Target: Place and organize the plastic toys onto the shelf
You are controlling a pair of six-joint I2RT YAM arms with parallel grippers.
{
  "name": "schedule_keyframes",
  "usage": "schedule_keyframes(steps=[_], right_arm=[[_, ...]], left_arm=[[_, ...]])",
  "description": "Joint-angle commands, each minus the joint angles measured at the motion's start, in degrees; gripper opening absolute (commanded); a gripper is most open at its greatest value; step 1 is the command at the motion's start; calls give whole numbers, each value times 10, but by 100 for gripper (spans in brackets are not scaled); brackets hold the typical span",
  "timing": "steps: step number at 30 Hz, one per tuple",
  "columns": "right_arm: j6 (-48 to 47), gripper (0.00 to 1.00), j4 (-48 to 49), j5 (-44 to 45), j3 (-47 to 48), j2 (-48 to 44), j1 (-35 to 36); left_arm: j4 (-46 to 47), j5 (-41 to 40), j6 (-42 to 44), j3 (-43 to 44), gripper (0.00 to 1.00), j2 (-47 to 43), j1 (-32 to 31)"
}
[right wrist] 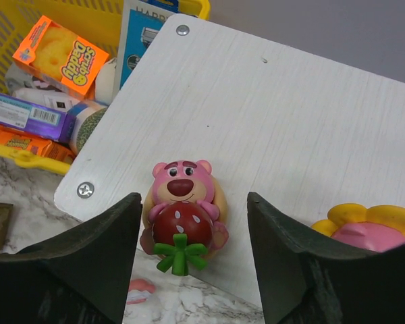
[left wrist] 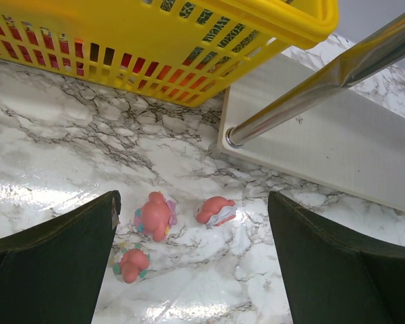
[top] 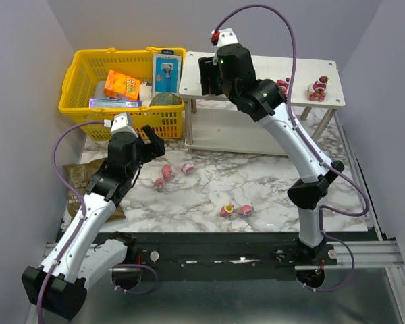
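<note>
Where the right arm [top: 290, 135] crosses the overhead view, it hides part of the shelf [top: 304, 71] and of the lower tier behind it. The shelf stands at the far right of the marble table [top: 270, 182], just beside the yellow basket [top: 74, 77]. The basket's contents are only partly readable (an orange box [top: 121, 86] and a blue card pack [top: 166, 73] can be made out). The left wrist view shows only a corner of the lower tier and one metal leg [left wrist: 324, 71].

Right gripper [top: 207, 74]: positioned over the left end of the top tier, jaws apart. A pink bear toy [right wrist: 182, 202] clutching a strawberry stands between the fingers [right wrist: 88, 263] at the board's edge, hidden from overhead. One finger lies just beside it, and contact cannot be confirmed. A gap shows on the other side. A yellow-petalled toy [right wrist: 371, 226] on the same board is cut off by the other finger and the frame edge. Overhead, a red-and-pink toy [top: 317, 88] stands at the right end. A small figure [top: 282, 84] at the arm's edge is too small to identify.

Left gripper [top: 150, 147]: above the table in front of the basket, jaws wide apart, holding nothing. Three pink toys [left wrist: 155, 216] lie on the marble between its fingers. A pair of toys [top: 235, 210] lies side by side nearer the arm bases.
</note>
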Motion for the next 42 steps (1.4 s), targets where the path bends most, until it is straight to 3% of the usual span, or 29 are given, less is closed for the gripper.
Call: schedule_keyframes(steps=[1, 7, 18, 24, 42], right_arm=[[-21, 73, 23, -15, 10, -19, -3], [-41, 87, 35, -61, -41, -66, -3], [-49, 88, 22, -104, -79, -64, -4], [-50, 84, 22, -103, -76, -49, -7], [-7, 57, 13, -96, -75, -7, -26]], left_arm=[[1, -13, -3, -2, 99, -5, -1], [-1, -13, -3, -5, 99, -7, -1], [-2, -12, -2, -3, 99, -4, -1], [-5, -12, -1, -4, 99, -5, -1], [-10, -17, 1, -1, 99, -9, -1]])
